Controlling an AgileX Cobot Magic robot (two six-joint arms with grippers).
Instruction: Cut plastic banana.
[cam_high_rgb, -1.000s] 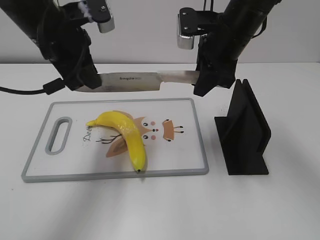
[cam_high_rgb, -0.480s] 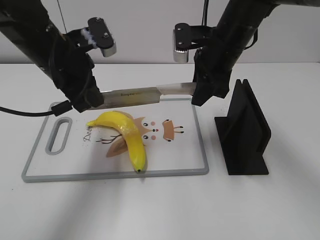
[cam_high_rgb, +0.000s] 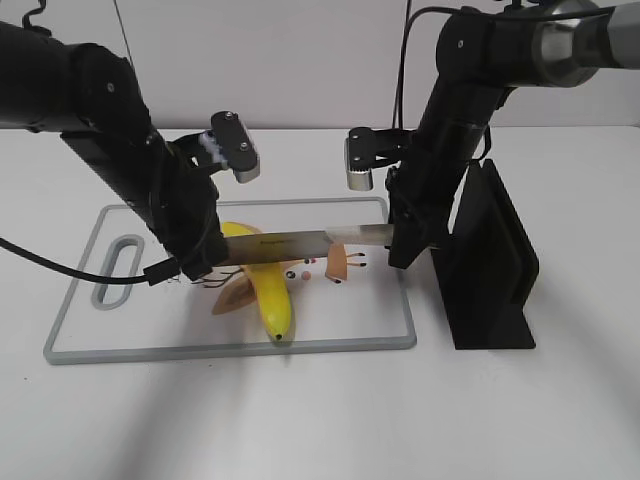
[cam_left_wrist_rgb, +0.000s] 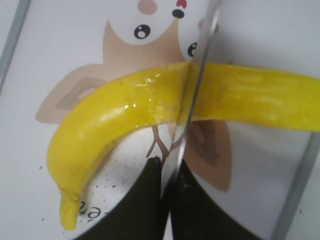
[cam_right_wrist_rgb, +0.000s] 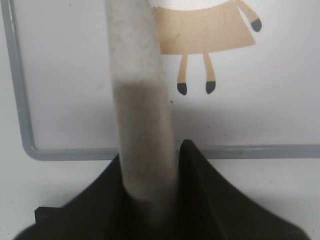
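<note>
One plastic banana (cam_high_rgb: 262, 290) lies on the single cutting board (cam_high_rgb: 380, 325) at mid-desk, toward the left edge. One knife (cam_high_rgb: 300, 243) crosses it, blade edge on its upper curve. The left gripper (cam_high_rgb: 195, 262) is clamped on the blade end just left of the banana. The right gripper (cam_high_rgb: 402, 240) grips the other end, well right of it. One black stand (cam_high_rgb: 490, 270) sits beside the board's right edge.

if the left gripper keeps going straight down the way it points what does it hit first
Most likely the cutting board. The left gripper points down at it, holding the knife, whose blade already lies across the plastic banana; the banana meets the blade, not the fingers.
</note>
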